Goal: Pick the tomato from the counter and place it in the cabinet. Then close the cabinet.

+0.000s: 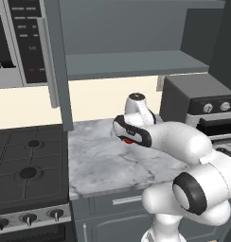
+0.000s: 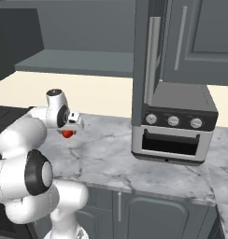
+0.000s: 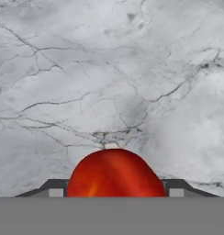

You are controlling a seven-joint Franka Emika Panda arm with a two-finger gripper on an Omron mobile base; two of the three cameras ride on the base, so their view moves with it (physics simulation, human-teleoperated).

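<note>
The gripper (image 3: pixel 113 193) is closed on the tomato (image 3: pixel 114 173), one finger (image 3: pixel 52 188) at each side, held above the counter (image 3: pixel 109 69). From the right base camera the tomato (image 2: pixel 67 134) hangs under the hand, left of the toaster oven (image 2: pixel 174 126). The fingertips are mostly hidden.

Stovetop (image 1: pixel 27 165), microwave (image 1: pixel 20 42), toaster oven (image 2: pixel 174 126) (probably)

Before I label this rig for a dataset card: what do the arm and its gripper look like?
The arm is glossy white, built of rounded, bulbous segments with black bands at the joints and a black-capped joint near the wrist. The gripper has two small dark fingertips with light grey pads. No cables or markings are visible.
</note>
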